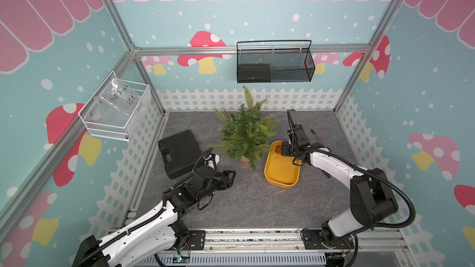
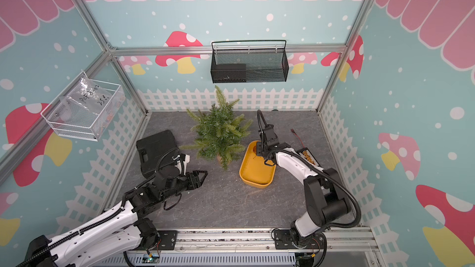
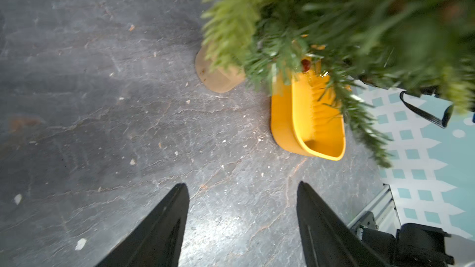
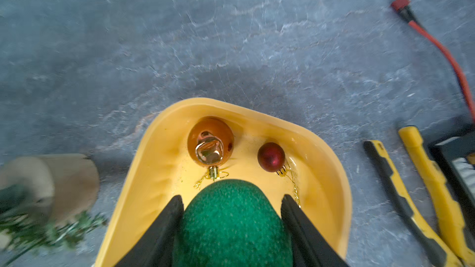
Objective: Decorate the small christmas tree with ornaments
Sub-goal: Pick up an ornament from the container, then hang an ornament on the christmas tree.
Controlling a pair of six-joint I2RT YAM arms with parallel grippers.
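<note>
The small christmas tree [image 1: 245,129] [image 2: 219,132] stands upright at the back middle of the table on a tan base [image 4: 64,183]. Just right of it lies a yellow tray [image 1: 280,175] [image 4: 159,150]. In the tray are an amber-orange ornament [image 4: 210,142] and a small red ornament [image 4: 271,157], each with a gold loop. My right gripper [image 4: 232,197] [image 1: 285,150] is above the tray's far end, shut on the glittery green ornament [image 4: 231,222], with a finger pressed on either side. My left gripper [image 1: 231,175] [image 3: 241,184] hovers open and empty over bare table, front left of the tree.
A black case [image 1: 178,154] lies left of the tree behind my left arm. Yellow-handled tools [image 4: 424,201] and a red cable [image 4: 437,44] lie right of the tray. A black mesh basket [image 1: 275,62] hangs on the back wall, a white wire basket [image 1: 115,109] on the left wall.
</note>
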